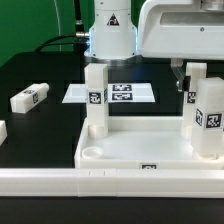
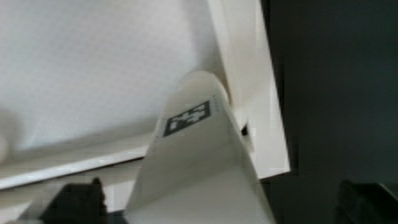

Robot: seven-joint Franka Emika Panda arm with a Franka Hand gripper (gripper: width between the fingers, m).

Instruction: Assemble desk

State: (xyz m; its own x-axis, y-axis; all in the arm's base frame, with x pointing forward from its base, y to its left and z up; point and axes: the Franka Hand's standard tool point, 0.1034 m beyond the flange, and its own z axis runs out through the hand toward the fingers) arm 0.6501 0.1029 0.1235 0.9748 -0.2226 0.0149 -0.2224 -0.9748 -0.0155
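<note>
White desk tray sat on the black tabletop, three legs upright in its corners, one socket bare, jaws stood wide open beside a leg, gripping nothing, fingertips cut off.

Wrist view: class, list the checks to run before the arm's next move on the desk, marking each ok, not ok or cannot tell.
1. Is the gripper open? Ok, fingertips wide apart.
2. Is the framed leg clear of both fingertips? Ok, gaps on both sides.
3. Is that leg fully seated? Cannot tell.
4. Does the tabletop lie flat, rim up? Ok.
5. Are all legs fitted? Not ok: a loose leg lies unfitted.
</note>
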